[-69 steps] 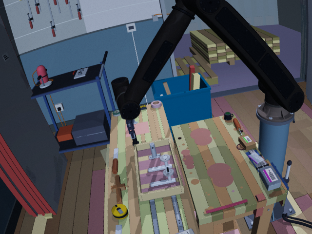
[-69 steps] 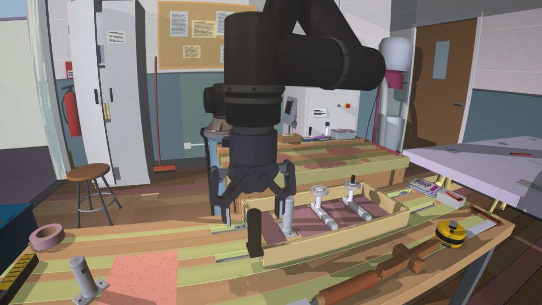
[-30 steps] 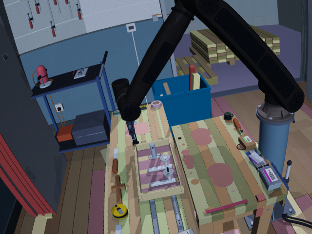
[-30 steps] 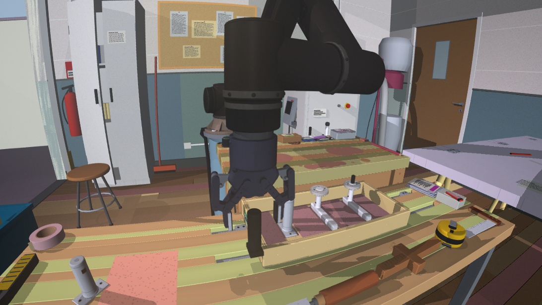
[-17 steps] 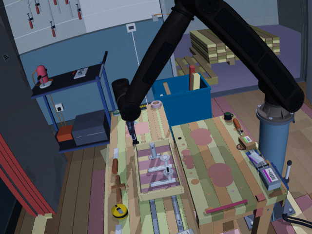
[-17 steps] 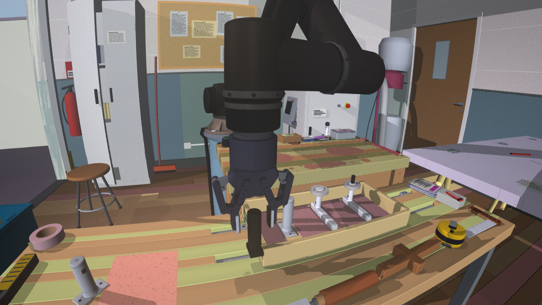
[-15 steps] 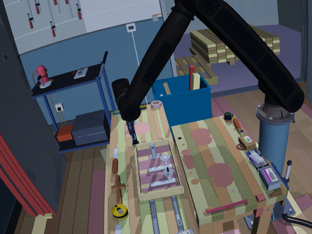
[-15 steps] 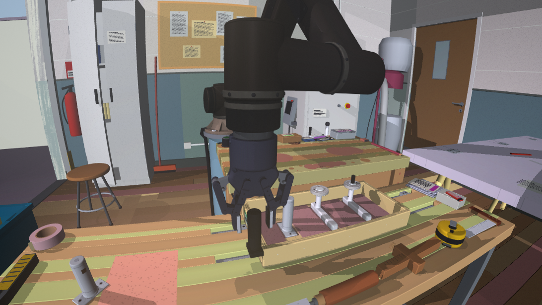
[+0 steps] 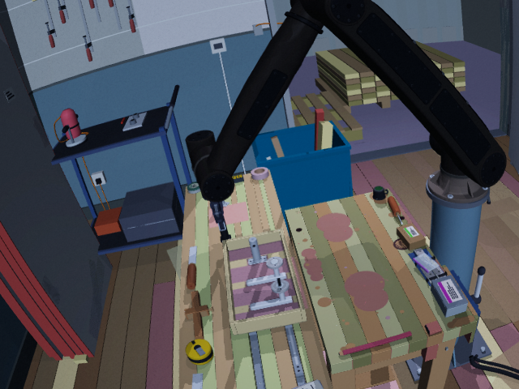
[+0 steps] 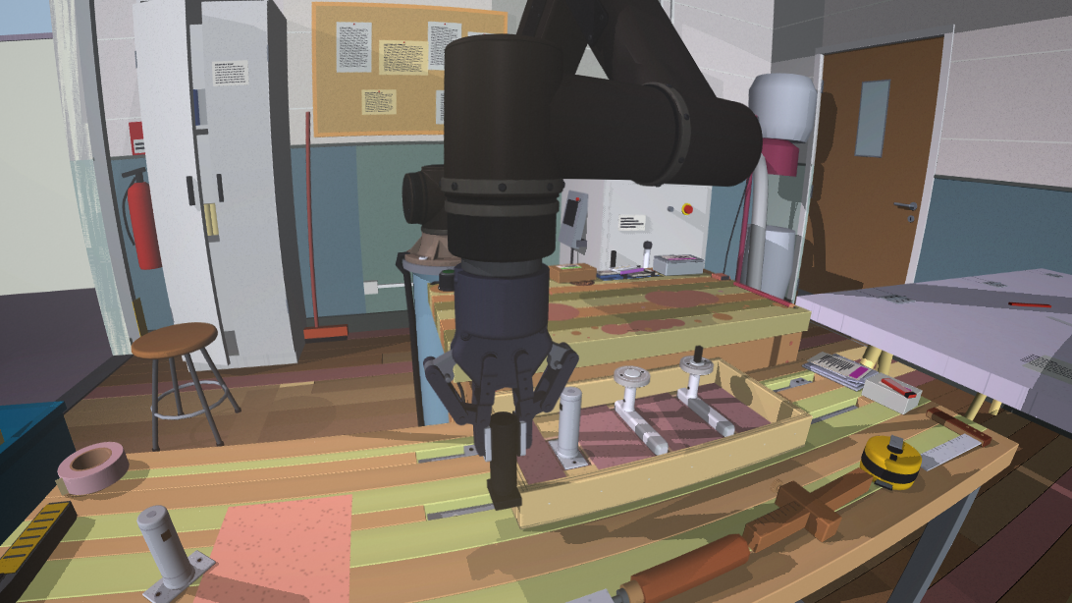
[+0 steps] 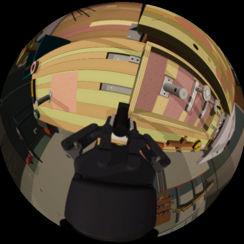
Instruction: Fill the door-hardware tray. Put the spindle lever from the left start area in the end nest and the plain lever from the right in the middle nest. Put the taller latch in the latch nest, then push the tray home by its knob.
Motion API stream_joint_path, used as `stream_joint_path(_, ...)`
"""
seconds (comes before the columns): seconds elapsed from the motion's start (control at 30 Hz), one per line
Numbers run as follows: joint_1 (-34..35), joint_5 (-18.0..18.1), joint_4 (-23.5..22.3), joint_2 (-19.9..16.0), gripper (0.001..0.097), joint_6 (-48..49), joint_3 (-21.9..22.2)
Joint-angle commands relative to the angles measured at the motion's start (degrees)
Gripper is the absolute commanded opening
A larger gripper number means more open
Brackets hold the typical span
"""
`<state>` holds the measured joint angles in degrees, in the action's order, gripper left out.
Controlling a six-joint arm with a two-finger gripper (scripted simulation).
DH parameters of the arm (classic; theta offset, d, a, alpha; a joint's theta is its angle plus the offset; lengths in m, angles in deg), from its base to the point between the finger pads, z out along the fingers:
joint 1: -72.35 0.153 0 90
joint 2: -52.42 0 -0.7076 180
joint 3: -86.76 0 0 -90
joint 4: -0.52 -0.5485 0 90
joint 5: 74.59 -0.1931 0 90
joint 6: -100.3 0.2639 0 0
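On the long bench the wooden tray [image 9: 265, 282] [image 10: 660, 439] [image 11: 173, 95] sits on two rails. It holds an upright grey latch [image 9: 253, 250] [image 10: 570, 427] [image 11: 175, 90] and two levers, the plain lever [image 9: 270, 272] [image 10: 637, 409] and the spindle lever [image 9: 278, 295] [image 10: 701, 397]. The tray's black upright knob [image 9: 224, 232] [image 10: 504, 465] [image 11: 120, 118] stands at the tray's far end and is clasped near its top by my gripper [image 9: 220, 224] [image 10: 502, 442] [image 11: 120, 127], which comes straight down on it. A shorter latch [image 10: 166, 553] [image 11: 43, 99] stands apart beside a pink mat [image 10: 281, 544].
Behind the bench stand a blue bin [image 9: 304, 161] and a blue cart [image 9: 125, 176]. A second, higher bench [image 9: 369, 268] runs along the tray's side. A tape roll [image 10: 94, 466], a chisel [image 10: 690, 562], a wooden cross [image 10: 798, 510] and a yellow tape measure [image 10: 890, 461] lie nearby.
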<state>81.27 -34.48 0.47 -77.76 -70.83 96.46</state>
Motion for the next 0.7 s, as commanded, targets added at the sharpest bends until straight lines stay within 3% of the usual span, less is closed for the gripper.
stream_joint_path(0.0,-0.04,-0.02,0.08,0.03,0.0259,0.00,-0.04)
stream_joint_path(0.3,-0.04,-0.02,0.08,0.03,0.0080,0.00,-0.04)
stream_joint_path(0.67,1.17,-0.05,0.08,0.08,0.0080,1.22,0.03)
